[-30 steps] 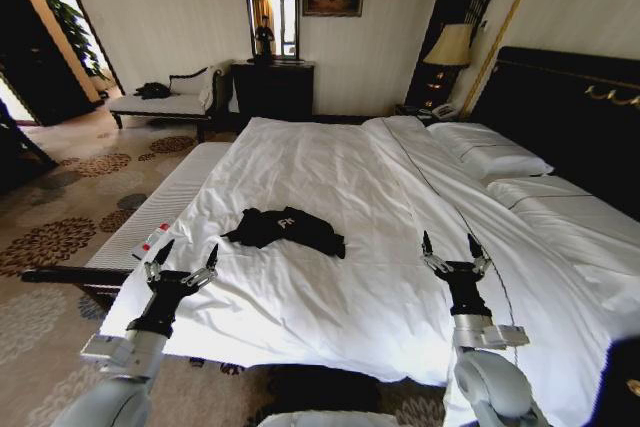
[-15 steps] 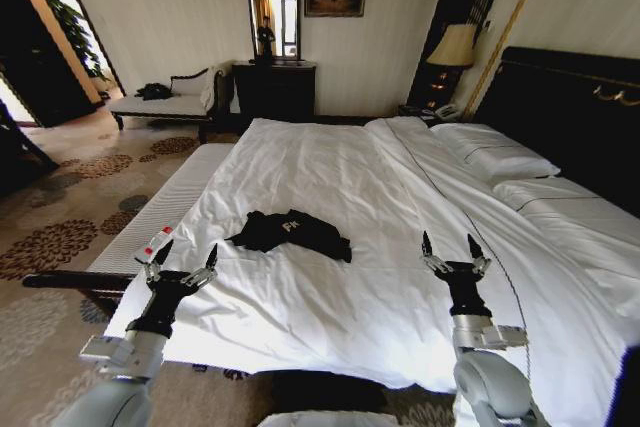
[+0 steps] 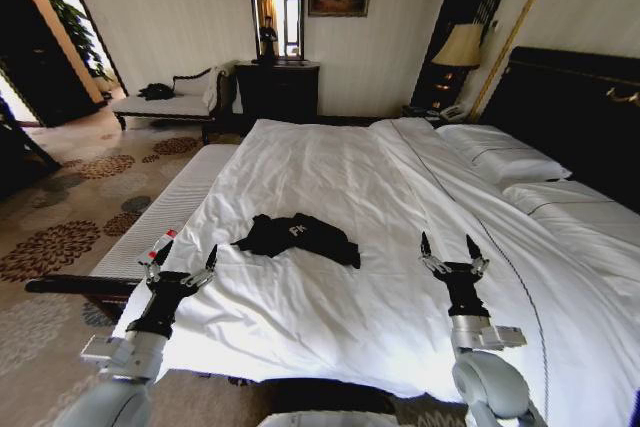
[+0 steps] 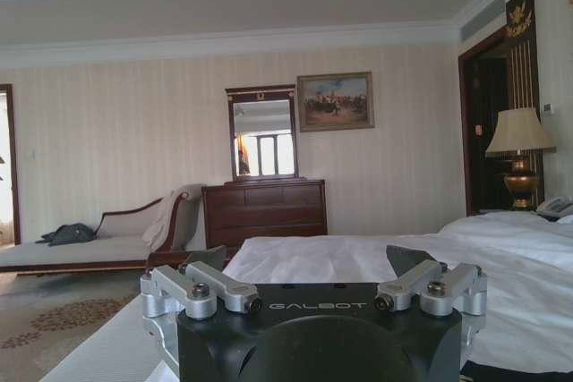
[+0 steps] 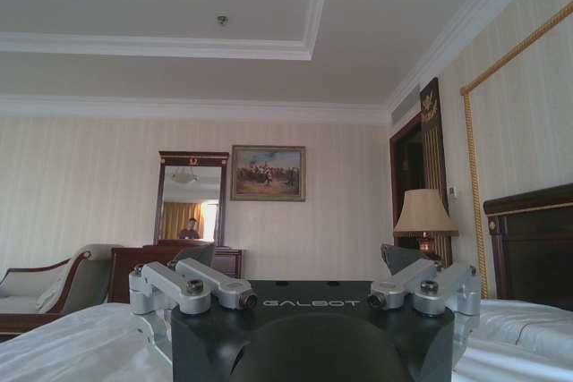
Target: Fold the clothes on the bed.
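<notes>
left pincer [image 3: 184, 257] and right pincer [image 3: 447, 248] spread, black t-shirt [image 3: 298, 237] between, farther up bed [image 3: 330, 167]

Two pale grey arms, black wrists.
Silver screwed brackets carry dark pointed fingers [image 3: 157, 253]; white "GALBOT" lettering marks each black housing.

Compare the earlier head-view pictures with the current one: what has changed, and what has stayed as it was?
The whole head view has shifted slightly, so the camera moved, not the things. The black T-shirt still lies crumpled on the bed, untouched. The left gripper and the right gripper stay raised over the near edge, fingers open, holding nothing. Nothing was grasped or released.
</notes>
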You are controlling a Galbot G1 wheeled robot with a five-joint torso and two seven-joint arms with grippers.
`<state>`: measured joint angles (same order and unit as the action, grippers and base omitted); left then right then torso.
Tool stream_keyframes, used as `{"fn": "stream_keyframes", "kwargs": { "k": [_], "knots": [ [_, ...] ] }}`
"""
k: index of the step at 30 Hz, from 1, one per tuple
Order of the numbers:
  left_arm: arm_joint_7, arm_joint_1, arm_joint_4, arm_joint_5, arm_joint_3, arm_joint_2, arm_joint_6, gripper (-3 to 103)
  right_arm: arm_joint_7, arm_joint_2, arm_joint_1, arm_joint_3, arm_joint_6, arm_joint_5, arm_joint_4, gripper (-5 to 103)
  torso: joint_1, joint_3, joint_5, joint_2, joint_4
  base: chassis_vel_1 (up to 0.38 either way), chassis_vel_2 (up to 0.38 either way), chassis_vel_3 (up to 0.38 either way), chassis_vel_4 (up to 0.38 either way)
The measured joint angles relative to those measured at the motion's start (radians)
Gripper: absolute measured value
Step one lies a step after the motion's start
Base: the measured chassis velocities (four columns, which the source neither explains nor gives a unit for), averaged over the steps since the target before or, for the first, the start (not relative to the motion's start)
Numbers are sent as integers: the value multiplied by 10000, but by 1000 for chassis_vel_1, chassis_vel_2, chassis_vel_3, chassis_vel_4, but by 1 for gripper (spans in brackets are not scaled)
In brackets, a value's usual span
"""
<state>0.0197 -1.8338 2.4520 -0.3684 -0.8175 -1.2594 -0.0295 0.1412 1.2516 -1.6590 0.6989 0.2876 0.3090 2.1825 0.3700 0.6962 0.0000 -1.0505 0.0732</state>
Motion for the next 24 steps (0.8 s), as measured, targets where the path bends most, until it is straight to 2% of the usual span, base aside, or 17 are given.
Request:
{"fn": "stream_keyframes", "kwargs": {
  "k": [6, 8, 9, 10, 12, 13, 15, 16, 19, 20, 24],
  "knots": [
    [-59, 32, -68, 27, 2, -69, 17, 100, 36, -7, 115, -109, 77, -3, -121, 100, 0, 0, 0, 0, 0, 2, 38, 0, -33],
    [-331, 103, -80, 15, 11, -125, 33, 100, 64, -37, 200, -217, 185, 130, -170, 100, 0, 0, 0, 0, -1, 0, 0, 0, 0],
    [-706, 234, -38, -150, 19, -176, -10, 100, 78, -72, 238, -273, 188, 225, -175, 100, 0, 0, 0, 0, -1, 0, 0, 0, 0],
    [-706, 234, -38, -150, 19, -176, -10, 100, 78, -72, 238, -273, 188, 225, -175, 100, 0, 0, 0, 0, -1, 0, 0, 0, 0],
    [-1464, 505, 261, -958, -15, -148, -418, 100, 109, -209, 347, -375, 161, 448, -187, 100, 0, 0, 0, 0, 0, 0, 0, 0, 0],
    [-1928, 701, 403, -1667, -137, -18, -809, 100, 131, -392, 483, -448, 107, 608, -244, 100, 0, 0, 4, 0, 3, 0, 0, 0, 0],
    [-2292, 920, 469, -2411, -378, 255, -1271, 100, 199, -770, 769, -565, -52, 868, -382, 100, -1, 0, 1, 0, 1, 0, 0, 0, 0],
    [-2292, 920, 469, -2411, -378, 255, -1271, 100, 199, -770, 769, -565, -52, 868, -382, 100, -1, 0, 1, 0, 1, 0, 0, 0, 0],
    [-2271, 1113, 474, -2552, -748, 561, -1570, 100, 603, -1541, 1379, -1022, -648, 1600, -576, 100, 1, 1, 0, 0, 1, 0, 0, 0, 0],
    [-2271, 1113, 474, -2552, -748, 561, -1570, 100, 603, -1541, 1379, -1022, -648, 1600, -576, 100, 1, 1, 0, 0, 1, 0, 0, 0, 0],
    [-2237, 1340, 478, -2747, -877, 594, -1767, 100, 1335, -2129, 2113, -1816, -1509, 3059, -604, 100, 0, 1, 0, 1, 0, 0, 0, 0, 0]
  ]
}}
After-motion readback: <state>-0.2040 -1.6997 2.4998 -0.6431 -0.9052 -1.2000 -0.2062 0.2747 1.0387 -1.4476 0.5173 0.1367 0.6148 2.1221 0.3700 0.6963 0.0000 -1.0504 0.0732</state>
